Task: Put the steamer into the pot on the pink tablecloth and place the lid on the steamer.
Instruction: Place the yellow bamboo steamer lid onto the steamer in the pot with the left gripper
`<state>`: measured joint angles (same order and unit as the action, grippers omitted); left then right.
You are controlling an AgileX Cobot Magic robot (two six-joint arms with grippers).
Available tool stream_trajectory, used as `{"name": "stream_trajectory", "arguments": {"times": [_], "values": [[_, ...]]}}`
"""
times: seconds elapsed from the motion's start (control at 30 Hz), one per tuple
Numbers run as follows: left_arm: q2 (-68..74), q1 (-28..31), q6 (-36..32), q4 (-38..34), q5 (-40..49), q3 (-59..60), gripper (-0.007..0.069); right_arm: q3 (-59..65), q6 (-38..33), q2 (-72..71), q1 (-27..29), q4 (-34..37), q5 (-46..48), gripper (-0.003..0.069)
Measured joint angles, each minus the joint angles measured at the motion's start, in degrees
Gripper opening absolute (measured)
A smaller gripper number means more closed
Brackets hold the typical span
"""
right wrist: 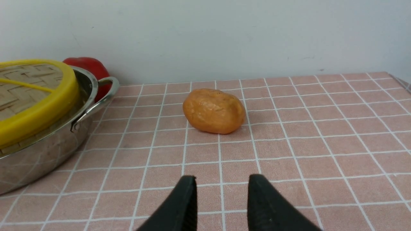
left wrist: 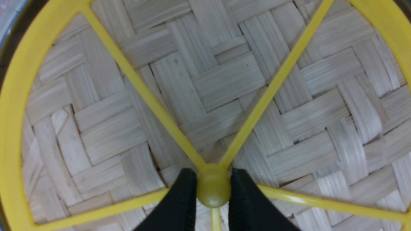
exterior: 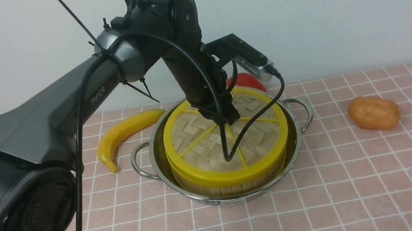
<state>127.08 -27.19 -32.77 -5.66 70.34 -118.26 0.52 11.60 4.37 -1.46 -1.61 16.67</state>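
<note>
The steel pot (exterior: 156,166) stands on the pink tablecloth (exterior: 350,177). The bamboo steamer (exterior: 232,187) sits upright inside it. The woven lid (exterior: 201,146) with yellow rim and spokes lies flat on top of the steamer. My left gripper (exterior: 230,118) reaches down onto the lid's middle. In the left wrist view the gripper (left wrist: 213,187) is shut on the lid's yellow centre hub (left wrist: 213,192), one black finger on each side. My right gripper (right wrist: 221,191) is open and empty above the cloth, right of the pot (right wrist: 48,150); it does not show in the front view.
A yellow banana (exterior: 123,133) lies left of the pot. A red pepper (exterior: 249,80) sits behind it by the wall. An orange lumpy potato-like thing (exterior: 374,112) lies to the right, ahead of my right gripper (right wrist: 213,110). A white wall bounds the back.
</note>
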Motion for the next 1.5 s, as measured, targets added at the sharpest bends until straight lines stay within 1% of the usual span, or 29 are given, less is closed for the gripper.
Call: {"name": "stream_trajectory", "arguments": {"times": [0.2,0.8,0.9,1.07,1.13,1.2,1.3,1.4,1.5], "values": [[0.0,0.0,0.1,2.0,0.0,0.0,0.012,0.0,0.0,0.0,0.0,0.0,0.0,0.0243],[0.0,0.0,0.1,2.1,0.0,0.0,0.0124,0.0,0.0,0.0,0.0,0.0,0.0,0.0243],[0.0,0.0,0.0,2.2,-0.1,0.0,0.0169,0.0,0.0,0.0,0.0,0.0,0.0,0.0243],[0.0,0.0,0.3,2.8,-0.1,-1.3,0.0309,0.0,0.0,0.0,0.0,0.0,0.0,0.0243],[0.0,0.0,0.7,2.9,-0.1,-2.3,0.0351,0.0,-0.1,0.0,0.0,0.0,0.0,0.0243],[0.0,0.0,1.4,3.0,-0.1,-3.4,0.0373,0.0,-0.1,0.0,0.0,0.0,0.0,0.0243],[0.0,0.0,2.6,3.1,-0.1,-4.7,0.0381,0.0,-0.1,0.0,0.0,0.0,0.0,0.0243],[-0.1,0.0,5.1,3.1,-0.1,-5.6,0.0387,0.0,-0.1,0.0,0.0,0.0,0.0,0.0243],[-1.0,0.0,9.4,3.2,-0.1,-5.7,0.0387,0.0,-0.1,0.0,0.0,0.0,0.0,0.0243]]}}
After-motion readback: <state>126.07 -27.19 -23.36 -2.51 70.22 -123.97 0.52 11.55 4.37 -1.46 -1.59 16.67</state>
